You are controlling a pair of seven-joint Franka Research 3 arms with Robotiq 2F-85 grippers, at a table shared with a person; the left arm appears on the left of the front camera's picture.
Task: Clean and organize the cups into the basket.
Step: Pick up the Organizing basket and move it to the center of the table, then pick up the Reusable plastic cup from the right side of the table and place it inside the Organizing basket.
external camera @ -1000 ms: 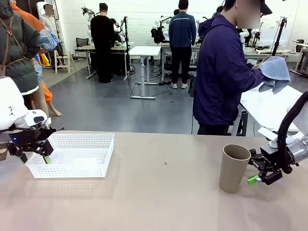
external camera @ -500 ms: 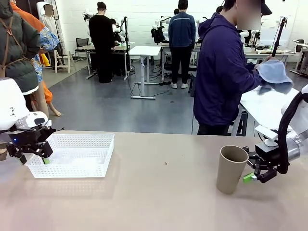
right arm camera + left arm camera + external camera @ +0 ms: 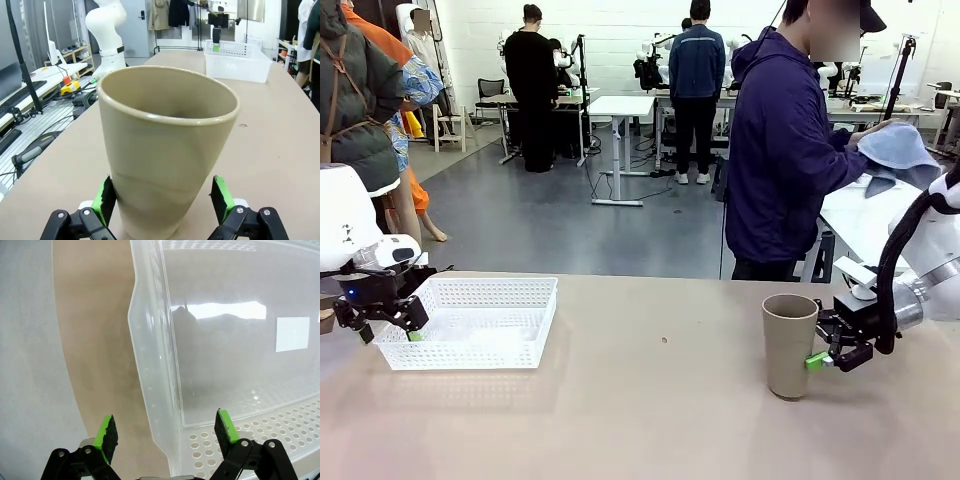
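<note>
- R jaws: spread wide either side of the cup (image 3: 165,160), low on its body. One green pad (image 3: 107,197) is at the wall and the other shows a gap, so nothing is clamped yet.
- L jaws: wide open, astride the basket (image 3: 150,365) wall at its near left corner, gripping nothing.
- Cup: upright on the bench (image 3: 640,420), well right of the basket and apart from it. No cup seen inside the basket.
- Risk: tall cup w/ a narrow foot. If one pad presses before the other, it could shove or tip the cup. Cause: jaws off-centre.
- Risk: a low grip on a tapered wall means the cup may pivot btwn the pads once lifted, being top-heavy.
- Risk: the basket looks light, so L jaws closing or moving could drag it and shift the drop spot. They also crowd the basket's left end.
- Room: bare bench btwn cup and basket gives an open run. The basket's right wall is the first edge met, and the cup's foot must clear the rim.
- Person (image 3: 780,150): beyond the bench's far edge, well right of the basket, holding a cloth (image 3: 895,150), hands off the bench.
</note>
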